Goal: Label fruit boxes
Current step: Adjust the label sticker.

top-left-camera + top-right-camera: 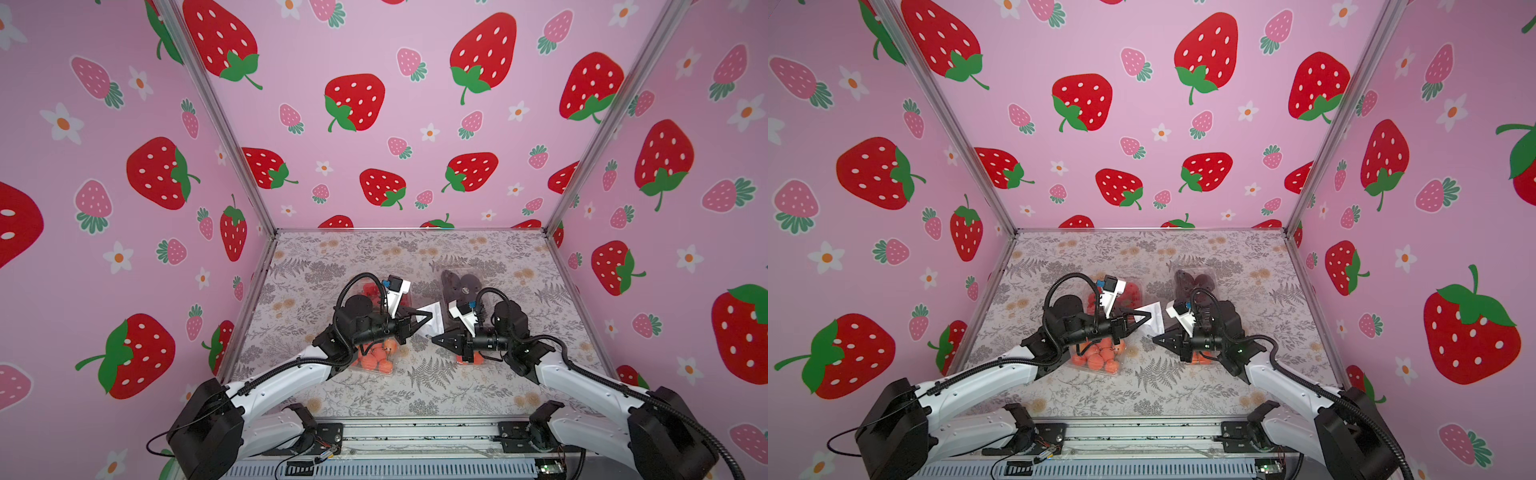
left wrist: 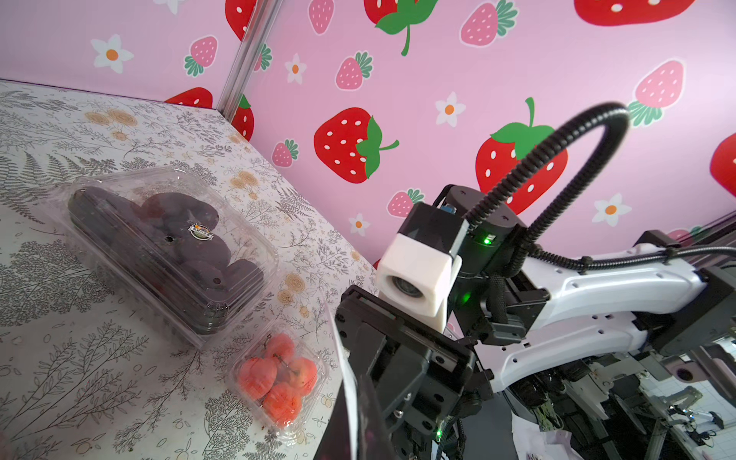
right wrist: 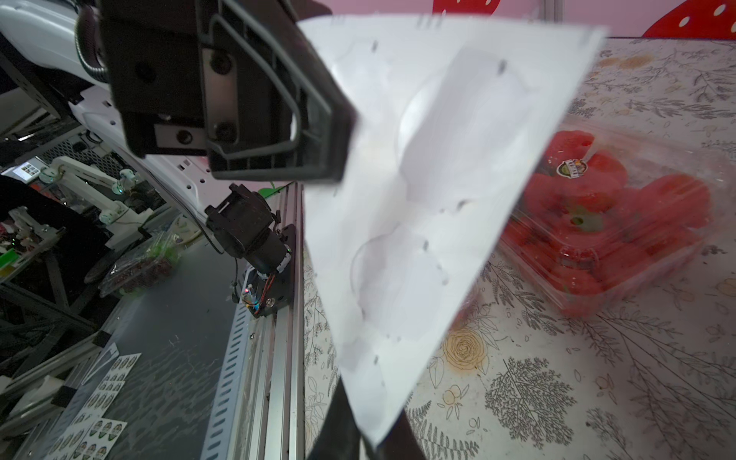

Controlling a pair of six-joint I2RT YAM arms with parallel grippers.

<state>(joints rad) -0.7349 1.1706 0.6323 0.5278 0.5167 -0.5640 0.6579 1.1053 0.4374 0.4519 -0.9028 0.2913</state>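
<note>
Strawberry box [image 1: 368,289] near L hand [image 1: 430,318], sheet [image 1: 435,311] pinched — R hand [image 1: 434,340] prob. too

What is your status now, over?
Left gripper shut on sheet. Right gripper shut on its corner. Strawberry box and dark box labelled; small box shows no label. Nothing in the way.

Strawberry box [image 3: 605,223]: clear clamshell, closed, round label [image 3: 572,168] on lid, lying flat, back left. Dark-fruit box [image 2: 167,247]: closed, labelled, back right. Orange-pink fruit box [image 1: 376,359]: front left, partly hidden. Small orange-red fruit box [image 2: 278,378]: closed, just beside dark-fruit box.
</note>
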